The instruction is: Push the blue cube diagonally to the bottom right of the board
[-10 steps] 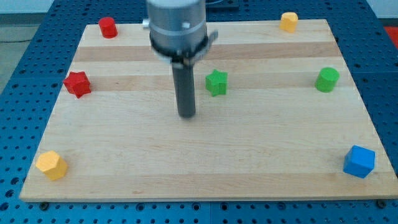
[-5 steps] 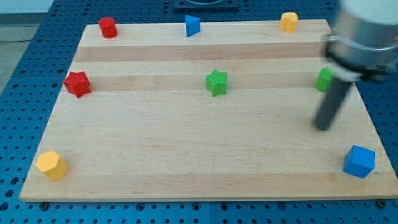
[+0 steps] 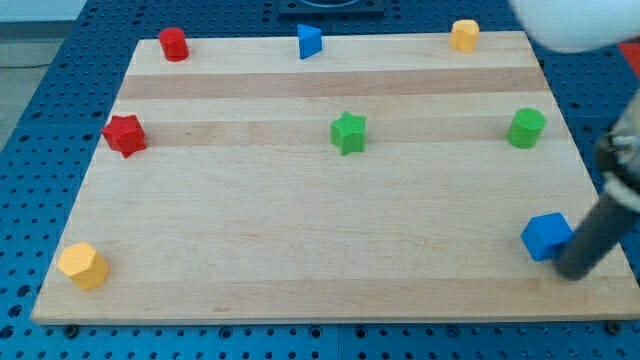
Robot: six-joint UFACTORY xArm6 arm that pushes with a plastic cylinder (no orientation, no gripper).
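The blue cube (image 3: 546, 236) sits near the bottom right corner of the wooden board (image 3: 320, 240). My tip (image 3: 574, 273) is at the cube's lower right side, touching it or nearly so, close to the board's right edge. The dark rod slants up to the view's right, and the arm's body is blurred at the top right.
A blue triangular block (image 3: 310, 41), a red cylinder (image 3: 174, 44) and a yellow block (image 3: 464, 35) line the top edge. A red star (image 3: 124, 134), a green star (image 3: 348, 132) and a green cylinder (image 3: 526, 128) sit mid-board. A yellow hexagonal block (image 3: 82, 265) is at the bottom left.
My tip swept from the board's middle to the right, then down past the blue cube's right side. The cube has shifted left and slightly up.
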